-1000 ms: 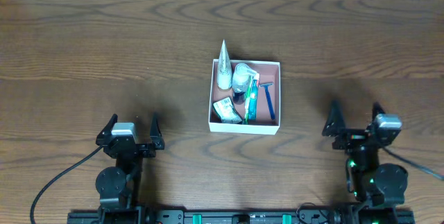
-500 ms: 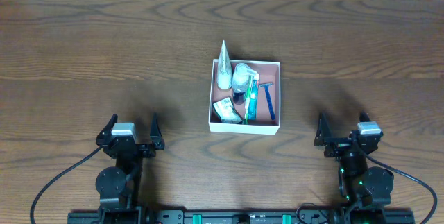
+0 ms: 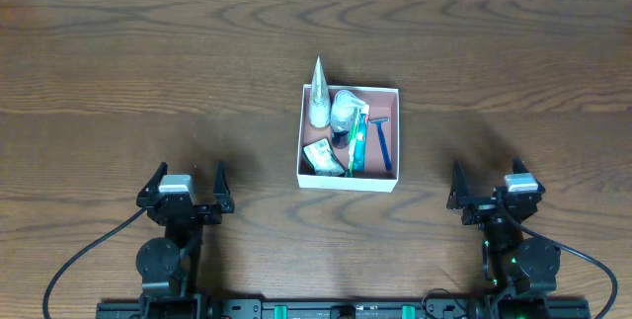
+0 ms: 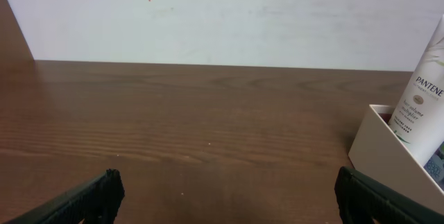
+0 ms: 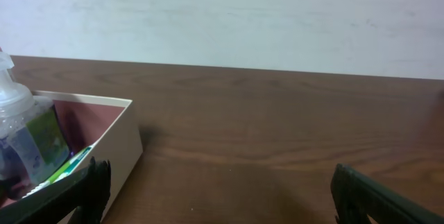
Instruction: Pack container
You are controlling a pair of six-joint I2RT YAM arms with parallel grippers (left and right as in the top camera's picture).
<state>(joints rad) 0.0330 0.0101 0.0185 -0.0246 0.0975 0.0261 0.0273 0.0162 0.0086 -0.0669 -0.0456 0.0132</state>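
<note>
The container [image 3: 350, 183] is a square shallow box with white walls and a reddish-brown inside, at the table's middle. In it lie a white Pantene tube [image 3: 318, 92], a small clear bottle [image 3: 343, 110], a green toothbrush pack [image 3: 358, 141], a blue razor [image 3: 383, 139] and a small sachet [image 3: 322, 156]. My left gripper [image 3: 188, 183] is open and empty near the front left. My right gripper [image 3: 486, 183] is open and empty near the front right. The left wrist view shows the container's corner [image 4: 388, 156] and the tube [image 4: 424, 99]. The right wrist view shows the container's wall [image 5: 114, 151] and the bottle [image 5: 28, 137].
Bare brown wooden table surrounds the container. A pale wall [image 4: 222, 16] runs along the table's far edge. Black cables trail from both arm bases at the front edge.
My right arm has drawn back toward the front edge and slightly left, then held still. The left arm and the container's contents have not moved.
</note>
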